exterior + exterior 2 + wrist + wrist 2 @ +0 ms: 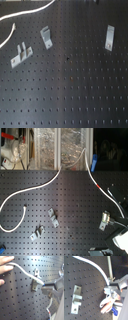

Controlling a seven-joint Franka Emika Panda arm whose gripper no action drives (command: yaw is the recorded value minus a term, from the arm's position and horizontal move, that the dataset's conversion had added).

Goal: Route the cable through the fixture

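Note:
The white cable [30,192] loops across the black perforated board, rises to the back, then drops towards the second exterior view's lower right. In the first wrist view the cable [25,271] passes over a metal bracket [35,279] and ends between the fingers of my gripper [46,287], which is shut on it. The second wrist view shows the cable [96,268] entering the gripper [110,289], with a bracket [76,298] lying apart from it. Three brackets show in the first exterior view [46,36] [21,54] [109,38], and the gripper is out of that frame.
A pink, hand-like shape [5,266] touches the cable at the edge of the first wrist view. Clear bins [60,148] stand behind the board. Pink and blue objects [107,306] sit blurred beside the gripper.

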